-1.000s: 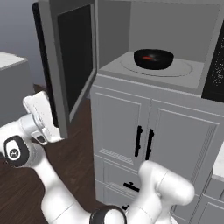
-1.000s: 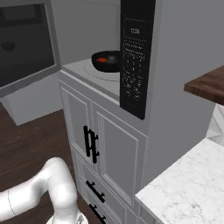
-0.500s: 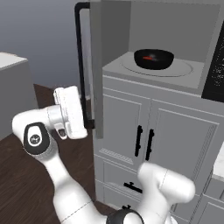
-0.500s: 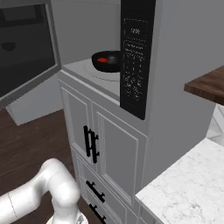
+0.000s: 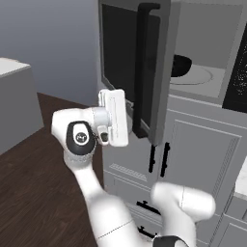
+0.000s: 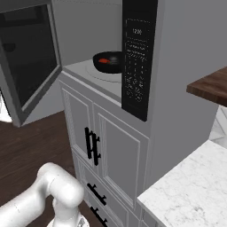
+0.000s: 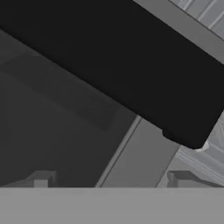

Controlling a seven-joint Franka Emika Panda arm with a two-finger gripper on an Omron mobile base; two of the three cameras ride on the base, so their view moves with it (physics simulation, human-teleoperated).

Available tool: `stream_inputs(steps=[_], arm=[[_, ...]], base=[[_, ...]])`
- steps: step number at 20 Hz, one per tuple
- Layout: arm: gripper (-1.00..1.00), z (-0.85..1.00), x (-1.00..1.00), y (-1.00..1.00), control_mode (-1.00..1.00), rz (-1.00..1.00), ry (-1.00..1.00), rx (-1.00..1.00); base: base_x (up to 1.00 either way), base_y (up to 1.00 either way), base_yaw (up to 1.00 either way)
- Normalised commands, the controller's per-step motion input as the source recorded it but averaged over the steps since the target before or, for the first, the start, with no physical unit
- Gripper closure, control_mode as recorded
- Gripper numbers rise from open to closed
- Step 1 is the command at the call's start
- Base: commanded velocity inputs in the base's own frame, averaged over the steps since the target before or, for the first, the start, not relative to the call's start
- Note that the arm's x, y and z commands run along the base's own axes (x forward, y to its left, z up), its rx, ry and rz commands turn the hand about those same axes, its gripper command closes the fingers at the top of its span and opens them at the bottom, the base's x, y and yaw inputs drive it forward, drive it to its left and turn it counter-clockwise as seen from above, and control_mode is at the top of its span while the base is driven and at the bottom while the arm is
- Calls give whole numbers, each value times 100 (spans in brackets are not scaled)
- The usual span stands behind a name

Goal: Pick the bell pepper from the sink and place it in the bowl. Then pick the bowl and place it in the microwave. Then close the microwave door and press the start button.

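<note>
I am holding the spread gripper (image 5: 126,120) against the door (image 5: 130,67); its handle (image 5: 142,72) is standing at 1 o'clock, screening the bowl (image 6: 108,62).

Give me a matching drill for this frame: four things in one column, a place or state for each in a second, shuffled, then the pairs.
Things
1. small red bell pepper
2. shallow glossy black bowl
3. grey-framed microwave door with dark glass
4. two-finger pincer

Places or states
A. partly swung toward shut
B. on the pale turntable in the microwave cavity
C. open, up against the door by its black bar handle
D. lying in the bowl

Pairs: 1-D, 2-B, 3-A, 4-C
</note>
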Motion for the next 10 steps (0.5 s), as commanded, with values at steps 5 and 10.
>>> stream_inputs(steps=[5,10], arm=[[-100,21,6,-44,-100,1,0,5],[-100,29,16,-42,-100,1,0,3]], base=[[0,0,0],[0,0,0]])
